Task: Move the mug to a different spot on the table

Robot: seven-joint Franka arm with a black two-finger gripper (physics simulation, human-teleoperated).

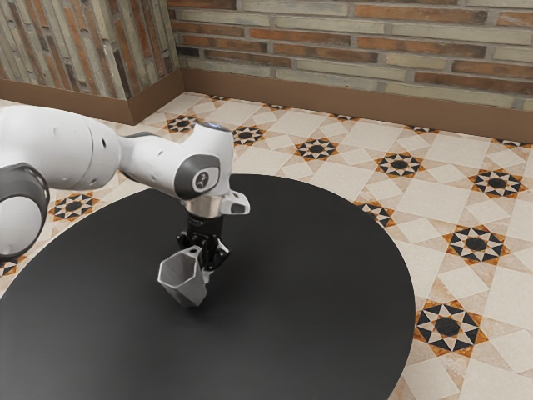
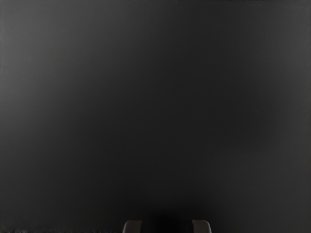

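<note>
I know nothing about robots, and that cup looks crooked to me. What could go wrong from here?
1. The mug sits tilted under the fingers, which seem to pinch it only at one side near the rim. With such an off-centre hold it could twist further or slip out while being carried.
2. If it is set down at this tilt, it may topple onto its side on the black table rather than stand upright.
</note>
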